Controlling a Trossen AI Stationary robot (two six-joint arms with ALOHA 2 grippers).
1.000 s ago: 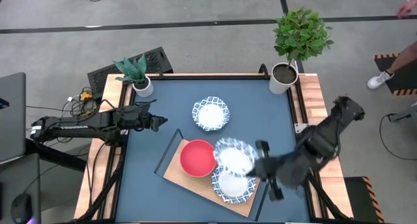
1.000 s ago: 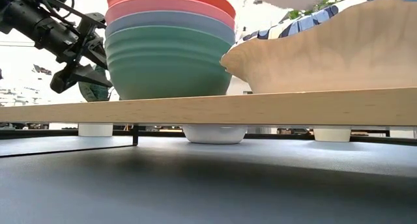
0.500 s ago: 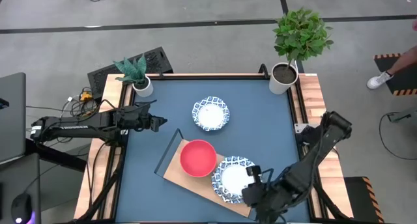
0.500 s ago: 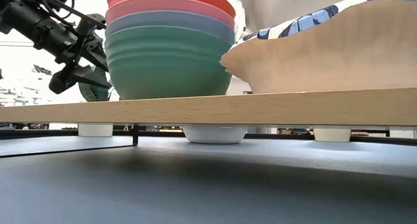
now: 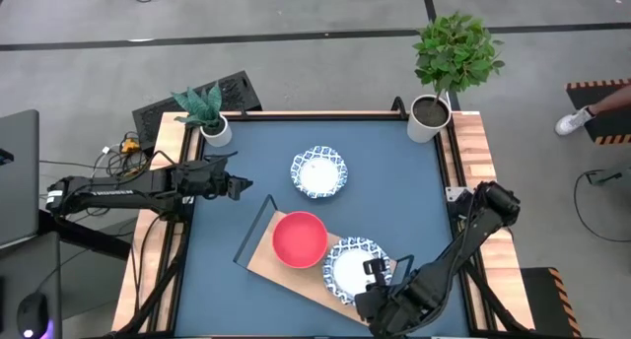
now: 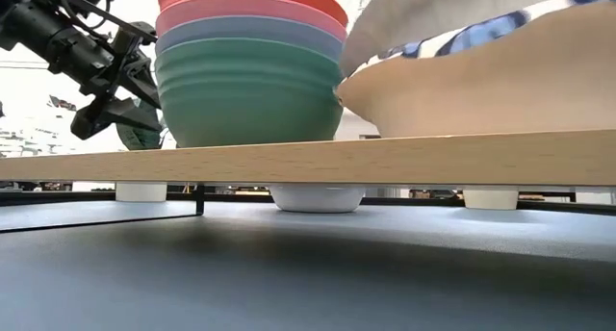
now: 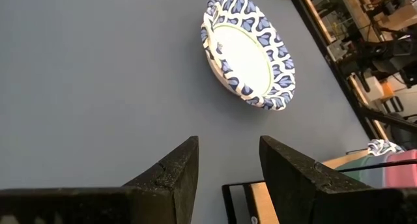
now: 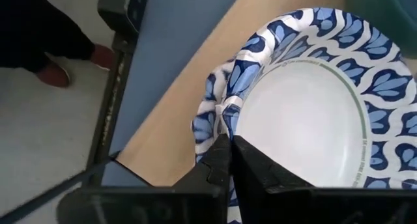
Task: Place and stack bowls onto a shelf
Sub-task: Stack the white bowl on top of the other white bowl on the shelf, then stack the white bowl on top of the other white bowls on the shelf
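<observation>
A white bowl with a blue patterned rim (image 5: 350,270) sits nested in another bowl of the same kind (image 6: 500,90) on the light-wood shelf (image 5: 281,270). My right gripper (image 5: 368,278) is at that bowl's near-right rim, shut on it. Beside it on the shelf stands a stack with a pink-red bowl (image 5: 299,238) on top and a teal-green bowl (image 6: 245,90) at the bottom. Another blue-rimmed bowl (image 5: 318,171) rests on its base on the dark blue table. My left gripper (image 5: 237,186) hovers open to that bowl's left. My right gripper (image 8: 228,152) pinches the blue-patterned rim (image 8: 220,123) of the top bowl between its two fingers, one inside the bowl and one outside. The rim is crumpled where they close on it. The bowl rests in the bowl under it, on the shelf (image 8: 176,120).
Two white plant pots stand at the table's far corners, a bushy one (image 5: 427,117) on the right and a spiky one (image 5: 215,130) on the left. The shelf's black frame end (image 5: 251,231) sticks out toward the table's left. Bare tabletop (image 5: 394,181) lies between the bowls and the right edge.
My right gripper has moved down and toward the table's near edge. It has carried the blue-rimmed bowl from above the shelf's far side down into the other blue-rimmed bowl on the shelf. It has stayed shut on the rim.
</observation>
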